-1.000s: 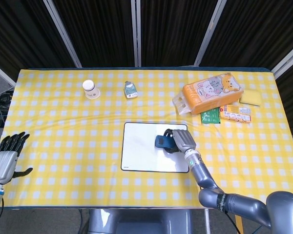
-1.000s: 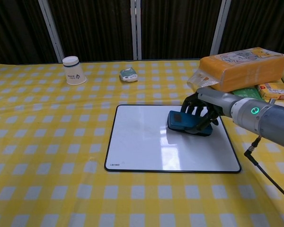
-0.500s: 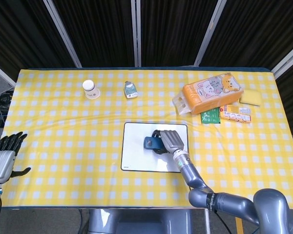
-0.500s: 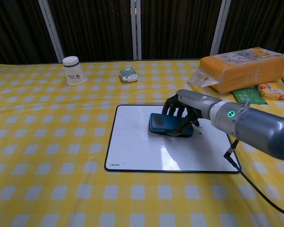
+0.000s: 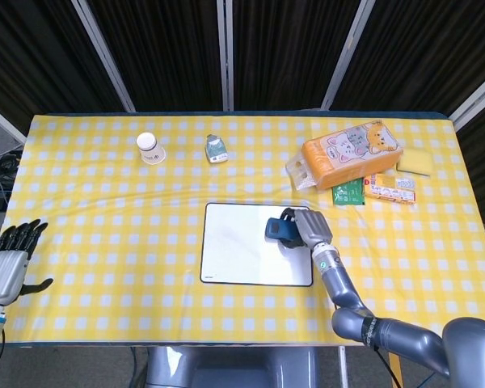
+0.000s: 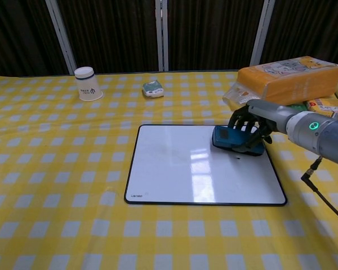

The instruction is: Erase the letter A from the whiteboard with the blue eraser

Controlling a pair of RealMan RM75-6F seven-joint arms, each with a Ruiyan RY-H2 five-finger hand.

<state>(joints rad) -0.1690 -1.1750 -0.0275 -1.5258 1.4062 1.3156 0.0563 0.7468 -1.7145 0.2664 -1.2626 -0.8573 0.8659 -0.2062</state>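
One blue eraser [image 6: 232, 139] in rt hand [image 6: 251, 130], whiteboard [image 6: 180, 169] top-rt corner.

Tablecloth [image 5: 105, 210]: yellow-and-white check.
Whiteboard [image 6: 180, 169]: white, framed in black (a small dark speck is seen near the eraser).
Eraser [image 6: 228, 138]: blue.
Right hand [image 6: 249, 130]: grey, with black fingers.
Left hand [image 5: 6, 263]: silver-grey, black-tipped.
Paper cup [image 5: 151, 149]: white, with small dark print.
Far-right pack [image 5: 352, 152]: orange, printed with cartoon cats.
Backdrop [image 5: 162, 48]: black, crossed by grey bars.
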